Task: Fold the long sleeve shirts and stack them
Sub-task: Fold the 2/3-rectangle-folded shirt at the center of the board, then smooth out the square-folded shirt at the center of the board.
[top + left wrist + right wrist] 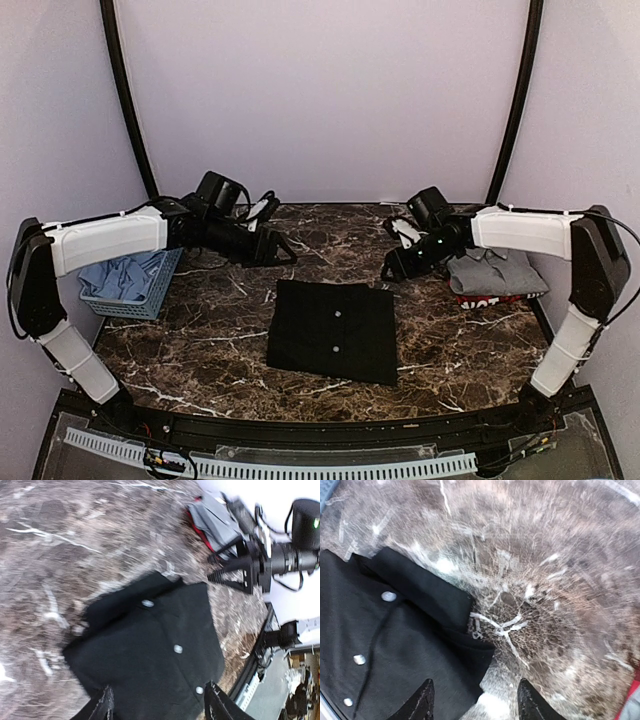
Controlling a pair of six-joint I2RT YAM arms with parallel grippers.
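Dark brown marble-patterned table (200, 330), both arms reaching in from the near edge.

Large plain black collared shirt (333, 330): lies folded into a rough rectangle at mid-table, flat, button side up. Small pale buttons (177, 649) run in a line down its middle. The collar end is toward the far side, as the wrist views show it.

Left gripper (160, 700): hangs over the table just past the shirt's far-left corner. Jaws are well apart with nothing between them and no cloth caught. Its own camera sees the black shirt lying free below the fingertips.

Right gripper (475, 695): hangs near the shirt's far-right corner. Jaws are likewise spread and hold nothing. In its wrist view one fingertip stands over black cloth and the other over bare marble. Both wrist views are blurred, but the tips are clear of the shirt and the table.

Folded grey cloth shirt (500, 268): at the right edge of the table, lying on top of a red-edged shirt with white lettering (478, 298), well apart from the black one.

Light-blue plastic lattice basket (125, 305): far left under the left arm, with pale blue cloth (120, 275) bundled inside.
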